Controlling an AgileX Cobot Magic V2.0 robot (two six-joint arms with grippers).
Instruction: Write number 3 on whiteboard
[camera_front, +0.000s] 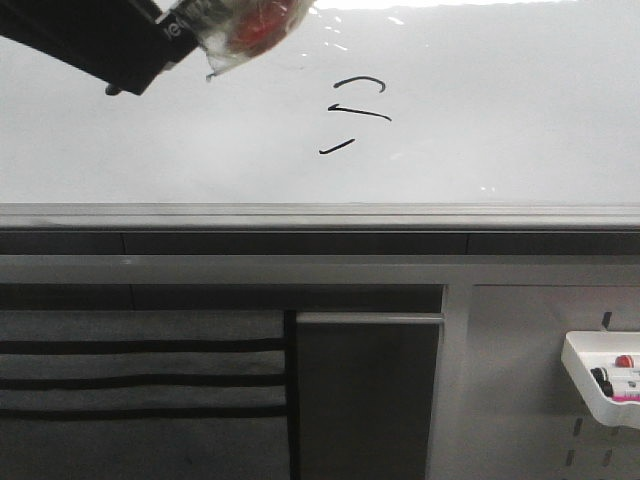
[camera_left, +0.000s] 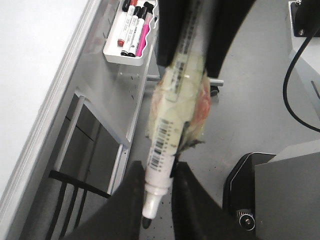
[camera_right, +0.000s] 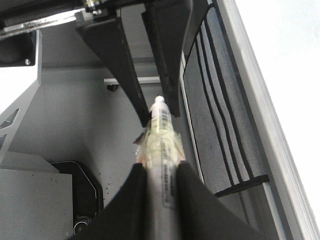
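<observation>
The number 3 (camera_front: 355, 115) is sitting as three black strokes at upper centre of the whiteboard (camera_front: 500, 120) in the front view. At upper left, a black arm is carrying a tape-wrapped marker (camera_front: 250, 30) over the board, apart from the strokes. The left claw (camera_left: 157, 200) is clamping on that marker (camera_left: 167, 135); the right claw (camera_right: 160, 185) is gripping the same taped marker (camera_right: 161, 135), possibly capped. A marker tray (camera_front: 600, 385) is hanging at lower right.
</observation>
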